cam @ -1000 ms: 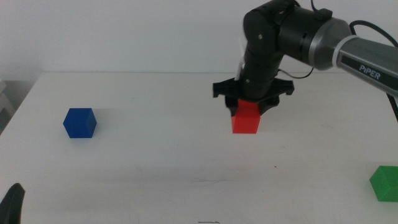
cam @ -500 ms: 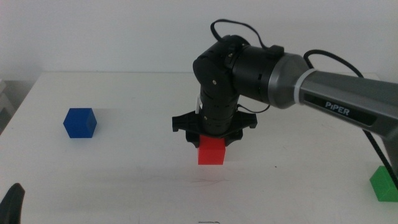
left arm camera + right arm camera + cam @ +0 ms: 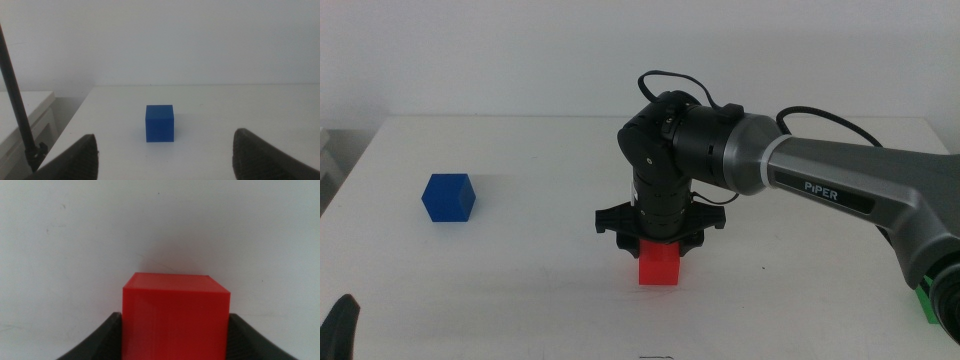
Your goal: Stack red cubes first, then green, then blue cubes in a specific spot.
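The right pincer grips the red cube, maybe touching the counter, so let go gently.

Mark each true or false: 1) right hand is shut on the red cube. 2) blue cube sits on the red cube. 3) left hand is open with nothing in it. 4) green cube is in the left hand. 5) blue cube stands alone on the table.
1) True: the right hand is shut on the red cube.
2) False: the blue cube sits on the table, well apart from the red one.
3) True: the left hand is open and holds nothing.
4) False: the green cube lies at the table's right edge.
5) True.
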`<action>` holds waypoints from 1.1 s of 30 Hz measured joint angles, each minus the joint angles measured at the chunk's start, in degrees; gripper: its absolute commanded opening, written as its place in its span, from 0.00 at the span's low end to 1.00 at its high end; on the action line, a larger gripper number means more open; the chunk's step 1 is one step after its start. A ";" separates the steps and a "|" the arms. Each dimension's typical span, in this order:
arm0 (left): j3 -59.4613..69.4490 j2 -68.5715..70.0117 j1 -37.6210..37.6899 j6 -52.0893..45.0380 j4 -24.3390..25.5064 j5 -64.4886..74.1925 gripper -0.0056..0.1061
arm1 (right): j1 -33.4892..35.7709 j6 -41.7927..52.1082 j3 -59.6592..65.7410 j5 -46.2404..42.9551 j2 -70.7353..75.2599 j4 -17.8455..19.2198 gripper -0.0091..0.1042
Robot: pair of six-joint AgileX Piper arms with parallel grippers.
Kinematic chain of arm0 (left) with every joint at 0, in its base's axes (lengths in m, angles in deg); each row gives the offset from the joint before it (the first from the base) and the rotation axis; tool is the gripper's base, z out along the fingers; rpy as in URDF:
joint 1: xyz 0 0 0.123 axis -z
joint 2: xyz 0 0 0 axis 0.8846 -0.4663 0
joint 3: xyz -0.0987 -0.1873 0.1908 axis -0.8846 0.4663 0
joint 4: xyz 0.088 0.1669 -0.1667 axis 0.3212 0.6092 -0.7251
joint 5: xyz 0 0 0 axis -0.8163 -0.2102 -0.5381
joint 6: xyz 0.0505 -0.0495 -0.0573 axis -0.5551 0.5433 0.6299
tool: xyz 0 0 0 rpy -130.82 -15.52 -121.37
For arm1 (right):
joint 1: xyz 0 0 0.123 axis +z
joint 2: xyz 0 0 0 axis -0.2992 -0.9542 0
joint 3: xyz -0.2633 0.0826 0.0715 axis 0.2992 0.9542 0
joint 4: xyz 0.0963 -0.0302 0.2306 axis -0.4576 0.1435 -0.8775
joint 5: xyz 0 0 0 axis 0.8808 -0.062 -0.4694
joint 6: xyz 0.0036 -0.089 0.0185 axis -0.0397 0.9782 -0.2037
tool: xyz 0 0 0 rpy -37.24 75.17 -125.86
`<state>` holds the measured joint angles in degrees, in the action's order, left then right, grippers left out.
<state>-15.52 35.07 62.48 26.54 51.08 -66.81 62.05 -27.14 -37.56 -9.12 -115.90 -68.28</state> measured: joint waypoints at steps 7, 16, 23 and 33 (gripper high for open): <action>0.00 0.00 0.00 0.00 0.00 0.00 0.85 | 0.00 -1.47 0.00 0.00 -0.07 0.00 0.07; 0.00 0.00 0.00 0.00 0.00 0.00 0.85 | 0.04 -2.01 0.00 0.12 -0.82 0.00 0.15; 0.00 0.00 0.00 0.00 0.00 0.00 0.85 | 0.11 -2.47 0.00 0.12 -1.09 0.00 0.73; 0.00 0.00 0.00 0.00 0.00 0.00 0.85 | 0.11 5.13 -1.22 4.82 7.15 0.89 0.89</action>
<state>-15.52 35.07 62.48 26.54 51.08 -66.81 62.16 -22.01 -38.78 -4.30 -108.75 -67.39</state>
